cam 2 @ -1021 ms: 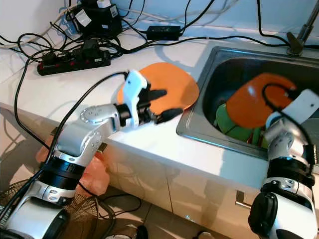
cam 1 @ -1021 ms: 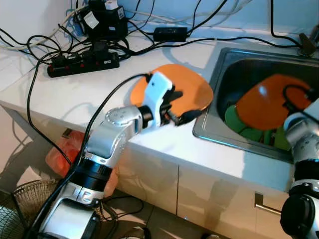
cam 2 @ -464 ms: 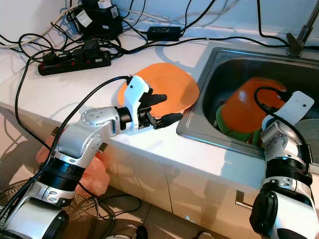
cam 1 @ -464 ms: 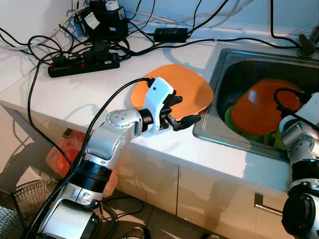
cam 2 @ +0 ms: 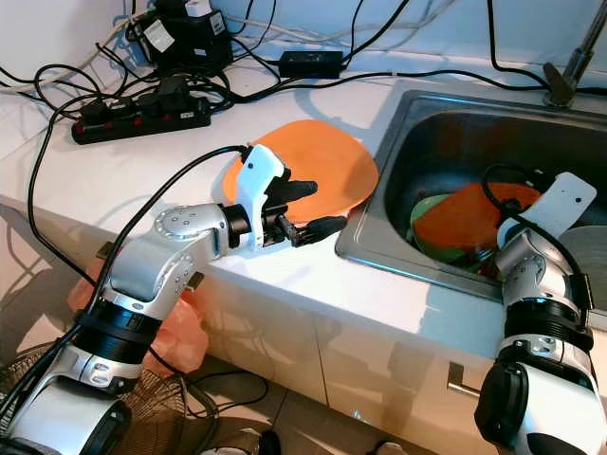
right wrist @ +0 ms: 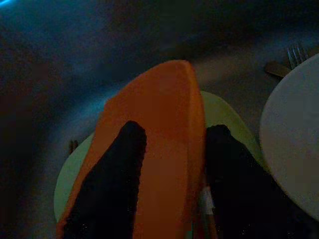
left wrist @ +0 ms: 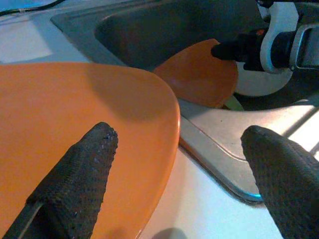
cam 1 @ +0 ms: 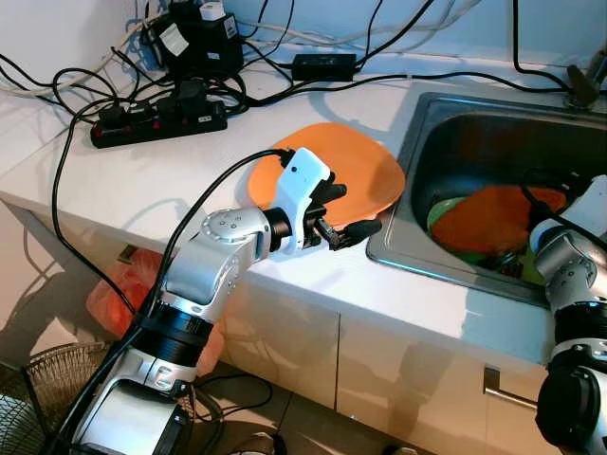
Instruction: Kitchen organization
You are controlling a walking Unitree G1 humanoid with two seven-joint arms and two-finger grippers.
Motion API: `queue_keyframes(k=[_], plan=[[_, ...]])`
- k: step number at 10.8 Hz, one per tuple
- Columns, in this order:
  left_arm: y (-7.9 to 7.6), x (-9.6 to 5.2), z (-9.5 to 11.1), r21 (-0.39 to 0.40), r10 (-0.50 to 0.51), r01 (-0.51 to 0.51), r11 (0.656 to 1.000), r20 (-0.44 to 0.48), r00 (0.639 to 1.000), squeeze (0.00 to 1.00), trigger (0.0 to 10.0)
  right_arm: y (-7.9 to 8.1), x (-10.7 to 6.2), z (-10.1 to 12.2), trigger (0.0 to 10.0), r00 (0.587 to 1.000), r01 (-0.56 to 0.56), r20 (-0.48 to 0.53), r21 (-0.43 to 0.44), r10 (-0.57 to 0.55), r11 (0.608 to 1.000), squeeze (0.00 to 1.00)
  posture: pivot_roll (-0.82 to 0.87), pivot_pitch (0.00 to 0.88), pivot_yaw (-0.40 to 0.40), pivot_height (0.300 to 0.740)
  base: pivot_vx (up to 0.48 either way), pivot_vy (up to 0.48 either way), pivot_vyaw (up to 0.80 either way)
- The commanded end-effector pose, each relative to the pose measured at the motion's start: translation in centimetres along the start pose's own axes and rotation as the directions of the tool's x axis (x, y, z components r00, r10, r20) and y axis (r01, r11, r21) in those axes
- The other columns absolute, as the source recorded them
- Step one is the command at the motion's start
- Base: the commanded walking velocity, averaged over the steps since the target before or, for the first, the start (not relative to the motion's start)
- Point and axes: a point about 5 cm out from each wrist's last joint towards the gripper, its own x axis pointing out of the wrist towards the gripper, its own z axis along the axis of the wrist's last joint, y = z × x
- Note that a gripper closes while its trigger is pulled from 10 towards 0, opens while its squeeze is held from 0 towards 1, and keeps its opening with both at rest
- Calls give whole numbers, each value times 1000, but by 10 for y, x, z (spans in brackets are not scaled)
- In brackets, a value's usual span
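An orange plate [cam 1: 365, 171] lies flat on the white counter beside the sink. My left gripper [cam 1: 353, 210] hovers open at its near edge, one finger [left wrist: 79, 174] over the plate, the other [left wrist: 279, 174] over the sink rim. Down in the sink, a second orange plate [cam 1: 484, 216] is held tilted over a green plate [cam 1: 444, 210]. My right gripper [right wrist: 174, 129] is shut on that second orange plate, its fingers [right wrist: 119, 169] either side of its edge.
The steel sink [cam 1: 417, 256] also holds a white plate [right wrist: 294, 149] and a fork [right wrist: 295, 52]. A black power strip [cam 1: 156, 121], an adapter [cam 1: 324, 64] and many cables crowd the back of the counter. An orange bag [cam 1: 119, 294] and a wire basket [cam 1: 52, 365] sit on the floor.
My right gripper has lowered the second orange plate a little, still tilted over the green plate. The left gripper drew back slightly toward the counter plate's near edge, then stayed.
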Motion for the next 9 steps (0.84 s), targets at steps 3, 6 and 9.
queue_keyframes(k=[3,6,9], plan=[[4,-6,-4,19,22,-21,1000,-29,999,1000,10000,9,-5,-14,10000,997,-77,-31,-207,72,975,1000,104,91,116,740,0,0,0],[12,-13,-4,-3,110,-110,994,8,994,878,10000,19,-11,-11,10000,992,-121,8,-248,127,961,1000,96,90,113,740,0,0,0],[19,-26,-9,-21,201,-201,979,14,979,310,10000,23,-13,-10,10000,987,-151,7,-264,158,953,353,97,89,108,740,0,0,-779]])
